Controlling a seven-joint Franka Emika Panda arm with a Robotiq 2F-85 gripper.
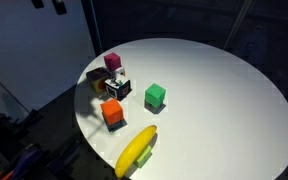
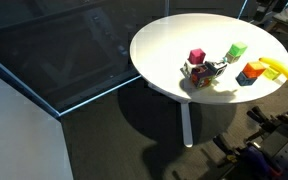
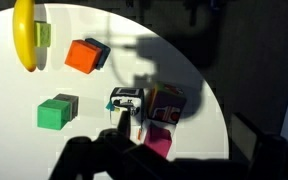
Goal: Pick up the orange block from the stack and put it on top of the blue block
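Note:
The orange block (image 1: 112,112) sits near the table's front edge in both exterior views (image 2: 254,70). In the wrist view the orange block (image 3: 81,55) covers most of a dark blue block (image 3: 100,51), and only one edge of the blue block shows. That blue edge also shows in an exterior view (image 2: 242,78). My gripper (image 3: 182,160) appears only as dark silhouettes at the bottom of the wrist view. It is high above the table, its fingers are wide apart, and nothing is between them. Its fingertips show at the top left edge of one exterior view.
The round white table (image 1: 214,90) holds a green cube (image 1: 155,95), a magenta block (image 1: 112,61), a cluster of printed cubes (image 1: 112,86) and a banana (image 1: 134,150) lying over a small green piece. The table edge is close behind the blocks. The floor around is dark.

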